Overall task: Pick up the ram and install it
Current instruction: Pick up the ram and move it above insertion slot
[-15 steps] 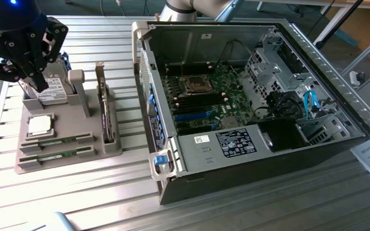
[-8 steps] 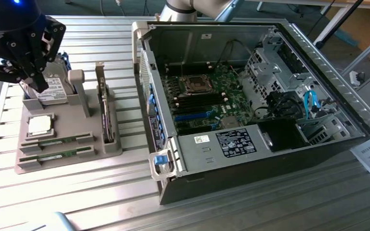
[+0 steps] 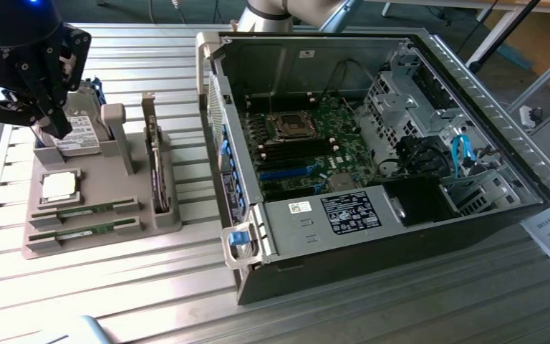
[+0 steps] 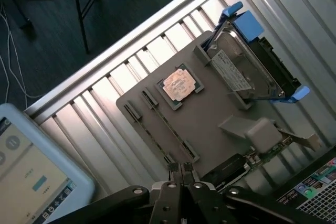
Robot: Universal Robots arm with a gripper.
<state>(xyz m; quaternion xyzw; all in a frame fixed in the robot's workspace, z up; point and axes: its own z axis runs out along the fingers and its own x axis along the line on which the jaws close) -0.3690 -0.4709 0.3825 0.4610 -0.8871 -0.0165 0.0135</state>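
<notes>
Slatted table [image 3: 112,287], ram [image 3: 86,211] partly inside tray [image 3: 103,188]

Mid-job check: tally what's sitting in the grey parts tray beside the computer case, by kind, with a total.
Long thin green ram sticks: 2
Square silver processor chip: 1
Silver hard drive in a blue carrier: 1
Wide expansion card standing on edge: 1
Total: 5

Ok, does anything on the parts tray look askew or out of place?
Nothing stands out. The ram sticks lie level in their slots on the tray, the processor sits flat in its recess, the hard drive and card stand upright. The gripper hangs shut above them, empty.
</notes>
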